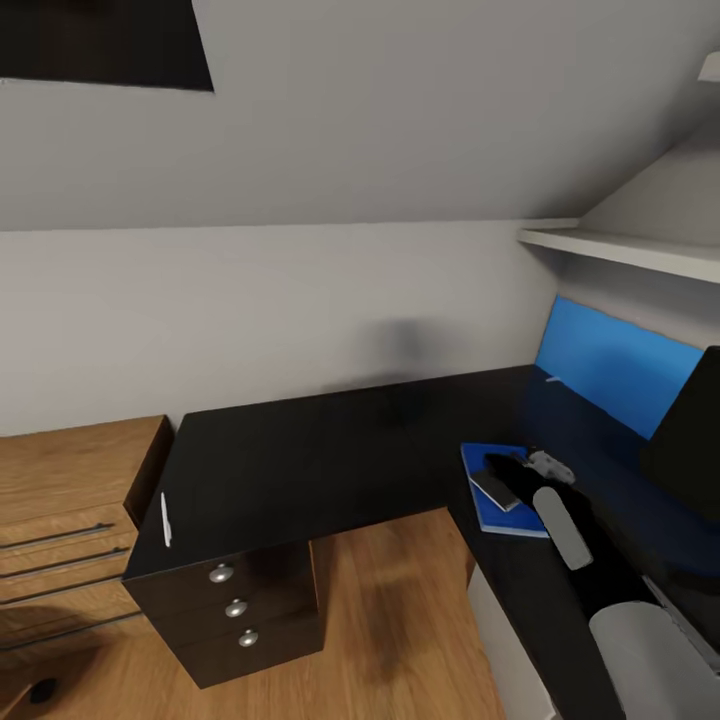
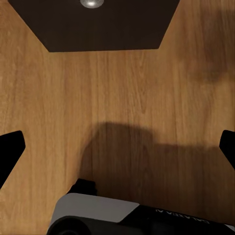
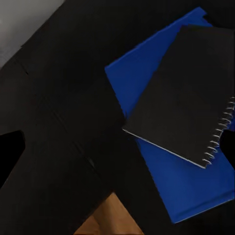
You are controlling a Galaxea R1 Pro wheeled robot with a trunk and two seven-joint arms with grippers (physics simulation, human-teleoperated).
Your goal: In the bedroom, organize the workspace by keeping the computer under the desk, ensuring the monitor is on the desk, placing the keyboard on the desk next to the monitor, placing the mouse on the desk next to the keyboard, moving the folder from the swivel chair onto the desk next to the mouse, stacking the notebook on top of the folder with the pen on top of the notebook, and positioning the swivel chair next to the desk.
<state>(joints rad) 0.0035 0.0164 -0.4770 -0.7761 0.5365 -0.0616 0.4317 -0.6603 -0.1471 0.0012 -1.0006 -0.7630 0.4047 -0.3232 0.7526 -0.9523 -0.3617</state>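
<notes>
A blue folder (image 1: 520, 518) (image 3: 139, 78) lies on the black desk (image 1: 330, 450) at its right wing. A dark spiral notebook (image 1: 494, 489) (image 3: 188, 93) rests flat on top of it. My right gripper (image 1: 515, 468) (image 3: 117, 147) hovers just above the notebook and folder, open, with nothing between its fingers. A white pen (image 1: 165, 520) lies near the desk's far left edge, well apart from the stack. The dark monitor (image 1: 690, 435) stands at the right. My left gripper (image 2: 117, 152) is open over the wooden floor (image 2: 122, 98).
A drawer unit with round knobs (image 1: 235, 607) (image 2: 91, 3) sits under the desk's left end. A wooden dresser (image 1: 60, 520) stands to its left. A blue panel (image 1: 615, 365) backs the desk's right wing, under a white shelf (image 1: 620, 250).
</notes>
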